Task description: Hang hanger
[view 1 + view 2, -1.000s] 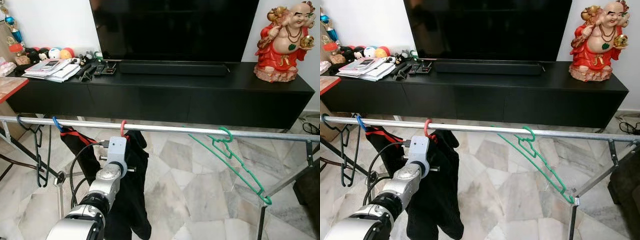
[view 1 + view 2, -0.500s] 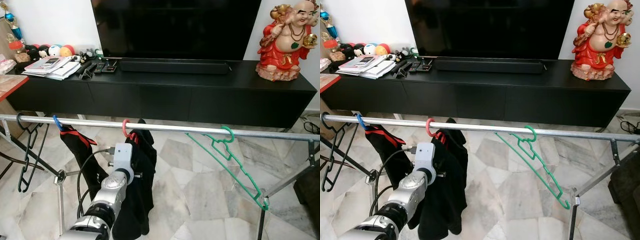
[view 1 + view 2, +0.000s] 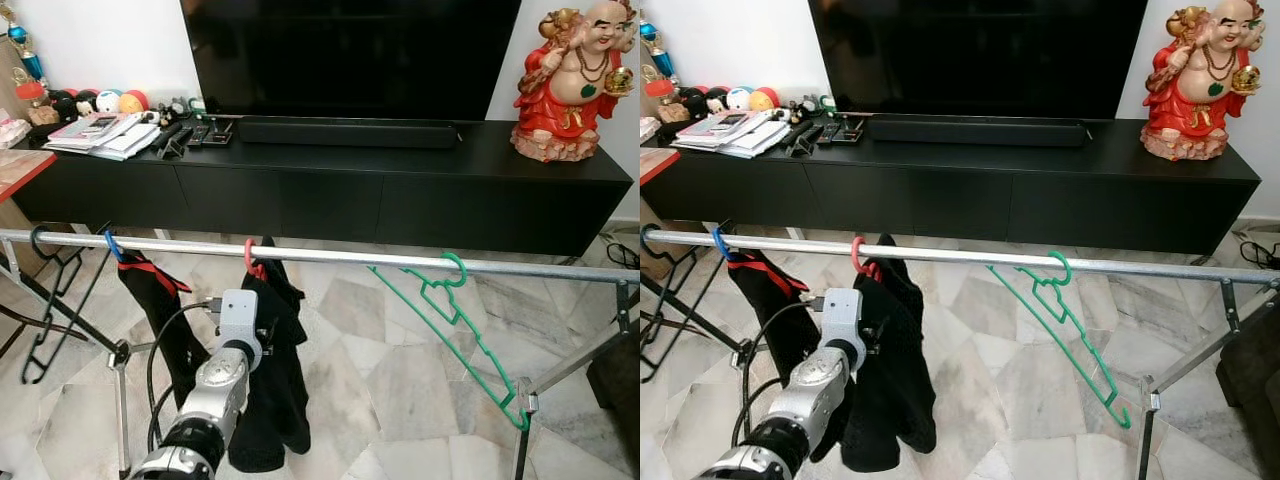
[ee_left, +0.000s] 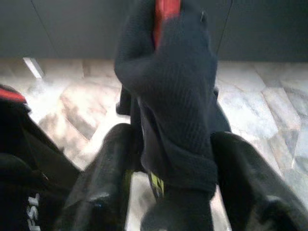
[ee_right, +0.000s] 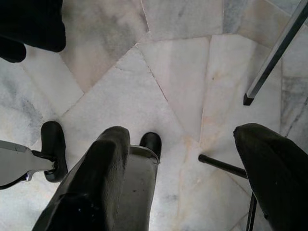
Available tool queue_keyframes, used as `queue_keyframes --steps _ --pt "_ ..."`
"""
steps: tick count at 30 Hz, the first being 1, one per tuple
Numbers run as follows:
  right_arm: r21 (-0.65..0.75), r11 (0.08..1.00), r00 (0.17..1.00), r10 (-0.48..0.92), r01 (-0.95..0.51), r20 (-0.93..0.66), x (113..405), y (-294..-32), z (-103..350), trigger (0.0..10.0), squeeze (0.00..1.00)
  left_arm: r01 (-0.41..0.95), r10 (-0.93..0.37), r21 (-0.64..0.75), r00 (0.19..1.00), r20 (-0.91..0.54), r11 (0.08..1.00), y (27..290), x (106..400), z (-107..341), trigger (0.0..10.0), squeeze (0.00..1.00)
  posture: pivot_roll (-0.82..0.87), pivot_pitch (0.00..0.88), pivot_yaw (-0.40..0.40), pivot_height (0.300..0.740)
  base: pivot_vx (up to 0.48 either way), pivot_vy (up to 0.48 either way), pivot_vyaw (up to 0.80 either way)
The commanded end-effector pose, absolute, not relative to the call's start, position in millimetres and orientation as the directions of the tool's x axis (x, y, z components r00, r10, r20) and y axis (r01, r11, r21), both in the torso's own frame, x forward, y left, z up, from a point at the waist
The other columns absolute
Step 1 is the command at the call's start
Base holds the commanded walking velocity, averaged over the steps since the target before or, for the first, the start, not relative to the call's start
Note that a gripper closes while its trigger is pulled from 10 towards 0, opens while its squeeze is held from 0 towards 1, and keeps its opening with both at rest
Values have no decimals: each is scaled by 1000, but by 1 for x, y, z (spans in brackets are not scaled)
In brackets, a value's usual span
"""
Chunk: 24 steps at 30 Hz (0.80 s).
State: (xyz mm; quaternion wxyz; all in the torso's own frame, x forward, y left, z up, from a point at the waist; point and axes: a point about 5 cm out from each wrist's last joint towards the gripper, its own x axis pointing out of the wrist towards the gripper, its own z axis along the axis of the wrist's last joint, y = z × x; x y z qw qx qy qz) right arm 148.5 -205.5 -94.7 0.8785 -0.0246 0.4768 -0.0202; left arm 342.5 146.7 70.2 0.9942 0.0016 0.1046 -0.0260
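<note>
White "FSL" lettering [image 4: 32,210] beside left end effector [image 4: 175,159] open around dark garment [image 4: 175,110].

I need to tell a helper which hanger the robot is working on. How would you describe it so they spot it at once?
Find the long metal rail in front of the black TV cabinet. Near its middle hangs the red hanger, carrying a black garment between the left gripper fingers. Its neighbours are blue, black and bare green.
</note>
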Motion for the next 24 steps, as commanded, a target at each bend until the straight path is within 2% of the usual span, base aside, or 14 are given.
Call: queue_keyframes --steps 1,13,14,15,16,17,18,24 --pt "-63 998 531 -58 9 -846 145 -205 -96 10000 0 61 -58 14 984 -169 998 148 340 75 10000 1000 18 22 25 740 0 0 0" --pt "-60 998 533 -57 13 -844 145 -203 -96 10000 0 81 -80 26 997 -15 996 156 302 97 10000 1000 19 28 50 740 0 0 0" --pt "-58 998 534 -57 15 -844 146 -203 -96 10000 0 59 -59 12 998 -17 998 159 296 95 10000 878 20 26 56 740 0 0 0" --pt "-57 998 534 -56 15 -844 146 -202 -96 10000 0 51 -51 7 998 -27 999 160 292 92 10000 675 20 25 57 740 0 0 0" --pt "-56 998 535 -56 16 -843 146 -202 -96 10000 0 47 -46 7 998 -40 999 161 289 90 10000 271 17 26 60 740 0 0 0" --pt "-56 998 535 -56 16 -843 146 -201 -96 10000 0 45 -45 8 998 -50 999 162 287 89 10000 271 17 26 62 740 0 0 0" --pt "-54 998 536 -57 21 -842 146 -201 -96 10000 0 43 -42 14 997 -64 999 164 283 86 10000 0 17 24 64 740 0 0 0" --pt "-50 999 536 -54 22 -843 147 -200 -96 10000 0 12 -11 16 997 -82 1000 169 284 85 10000 0 33 17 66 740 0 0 0"
